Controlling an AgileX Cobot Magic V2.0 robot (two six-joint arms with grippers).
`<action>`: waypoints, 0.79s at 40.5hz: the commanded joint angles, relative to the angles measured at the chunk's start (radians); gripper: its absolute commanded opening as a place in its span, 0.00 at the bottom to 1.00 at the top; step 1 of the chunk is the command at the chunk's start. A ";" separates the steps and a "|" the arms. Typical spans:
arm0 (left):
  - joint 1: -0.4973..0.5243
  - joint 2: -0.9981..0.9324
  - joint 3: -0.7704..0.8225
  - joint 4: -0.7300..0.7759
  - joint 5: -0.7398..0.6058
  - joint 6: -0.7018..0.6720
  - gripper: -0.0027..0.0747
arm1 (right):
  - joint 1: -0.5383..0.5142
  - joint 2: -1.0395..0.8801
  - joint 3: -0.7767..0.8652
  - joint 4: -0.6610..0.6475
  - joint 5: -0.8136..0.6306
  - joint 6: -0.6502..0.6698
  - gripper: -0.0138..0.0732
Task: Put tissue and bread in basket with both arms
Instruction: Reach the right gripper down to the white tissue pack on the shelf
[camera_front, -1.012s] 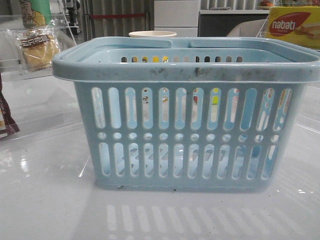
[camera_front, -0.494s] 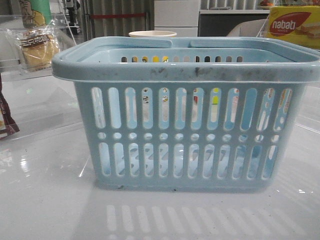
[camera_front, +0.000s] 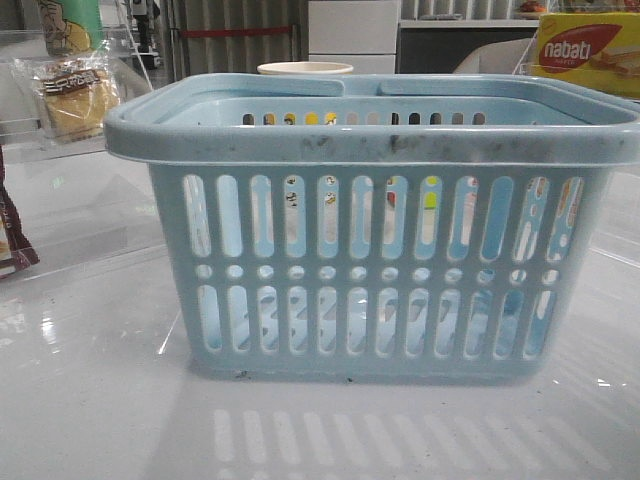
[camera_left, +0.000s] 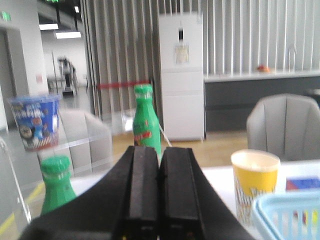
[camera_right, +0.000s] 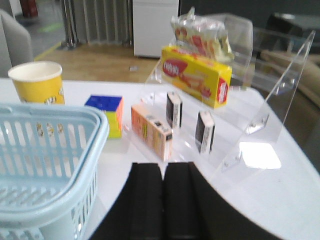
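Note:
The light-blue basket (camera_front: 370, 230) stands in the middle of the table; its rim also shows in the right wrist view (camera_right: 50, 150) and a corner in the left wrist view (camera_left: 290, 215). The bread (camera_front: 75, 95), a clear packet of tan slices, leans on a clear shelf at the far left. Two small black-and-white tissue packs (camera_right: 173, 110) (camera_right: 205, 131) stand upright on a clear stepped stand to the right of the basket. My left gripper (camera_left: 159, 155) is shut and empty, held in the air. My right gripper (camera_right: 162, 172) is shut and empty, short of the stand.
A yellow nabati box (camera_right: 196, 75) and a snack bag (camera_right: 202, 35) sit on the stand, with a pink box (camera_right: 151, 131), a colour cube (camera_right: 106, 113) and a yellow cup (camera_right: 36, 81) nearby. Green bottles (camera_left: 146, 125) and a blue tub (camera_left: 35, 120) stand at the left. A dark brown packet (camera_front: 12, 240) lies at the left edge.

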 joint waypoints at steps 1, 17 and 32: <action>0.001 0.066 -0.043 -0.004 0.020 -0.010 0.15 | -0.001 0.077 -0.042 -0.009 0.007 -0.001 0.22; 0.001 0.229 -0.033 -0.034 0.249 -0.010 0.15 | -0.001 0.243 -0.042 -0.009 0.054 -0.001 0.22; 0.001 0.295 -0.033 -0.034 0.254 -0.010 0.21 | -0.001 0.299 -0.042 -0.009 0.054 -0.001 0.30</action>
